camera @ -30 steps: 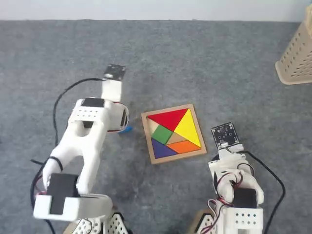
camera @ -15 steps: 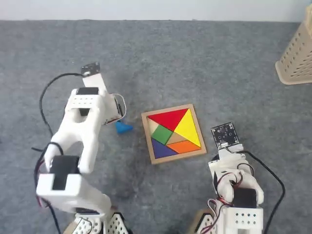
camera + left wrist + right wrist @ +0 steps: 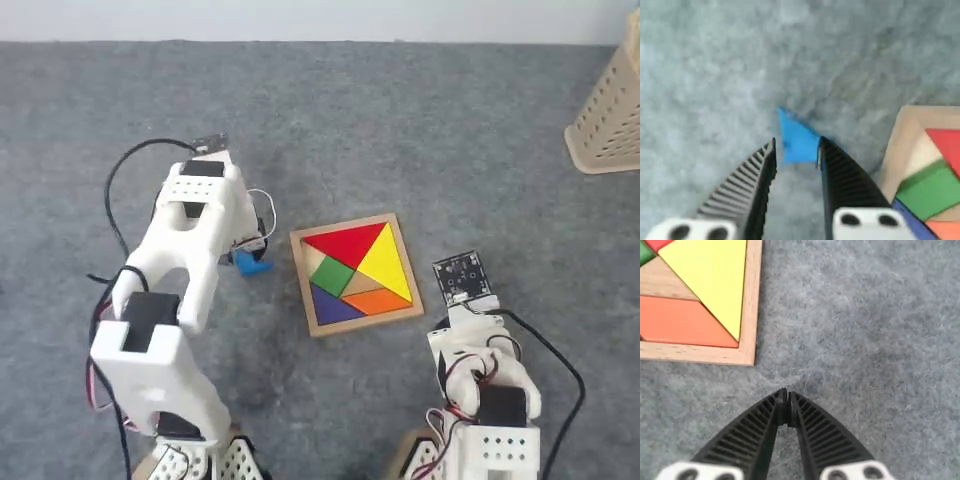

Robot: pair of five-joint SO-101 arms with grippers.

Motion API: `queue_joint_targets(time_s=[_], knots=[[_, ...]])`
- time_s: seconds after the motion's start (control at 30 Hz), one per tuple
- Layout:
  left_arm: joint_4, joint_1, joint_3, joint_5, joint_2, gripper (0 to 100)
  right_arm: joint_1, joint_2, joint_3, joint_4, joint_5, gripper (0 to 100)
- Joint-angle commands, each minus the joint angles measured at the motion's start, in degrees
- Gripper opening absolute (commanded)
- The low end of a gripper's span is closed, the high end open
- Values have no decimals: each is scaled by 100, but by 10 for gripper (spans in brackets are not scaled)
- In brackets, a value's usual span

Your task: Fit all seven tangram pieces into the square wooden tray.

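Left hand (image 3: 796, 146) stands spread astride the blue triangle (image 3: 252, 263) on the bench (image 3: 450, 130) just left of the tray (image 3: 345, 224), and should close squarely on its flat edges before lifting, while the right hand (image 3: 788, 405), pressed together, rests right of the tray.

Illumination in the high view is bright, even and diffuse, falling from above. The grey carpeted surface (image 3: 420, 120) is lit uniformly from far edge to near edge, and its far edge runs straight across the view.

Shadows are faint and soft-edged. They sit close under the white left arm (image 3: 185, 250) and along the rim of the square wooden tray (image 3: 302, 285).

Left wrist view: the carpet pile is smeared and out of focus. The small blue triangular piece (image 3: 797, 140) has soft edges. The ribs on the black fingers (image 3: 840, 175) of the left gripper (image 3: 796, 142) resolve better.

Right wrist view: carpet fibres and the tray's wood grain are crisp. The carpet darkens slightly close around the right gripper (image 3: 785, 392).
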Motion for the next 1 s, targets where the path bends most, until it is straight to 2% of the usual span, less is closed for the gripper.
queue_joint_targets(time_s=[0.0,0.27,0.4,0.57,0.77,0.87,0.97], knots=[[193,132,-215,62,-35,123,66,48,88,31,62,6],[-26,519,22,62,-35,122,66,48,88,31,62,6],[-229,492,171,88,-35,119,66,48,88,31,62,6],[-369,141,180,413,-35,52,66,48,88,31,62,6],[-387,-413,145,-299,-62,43,66,48,88,31,62,6],[-343,-396,136,-448,-123,45,66,48,88,31,62,6],[-343,-343,180,-949,-422,56,66,48,88,31,62,6]])
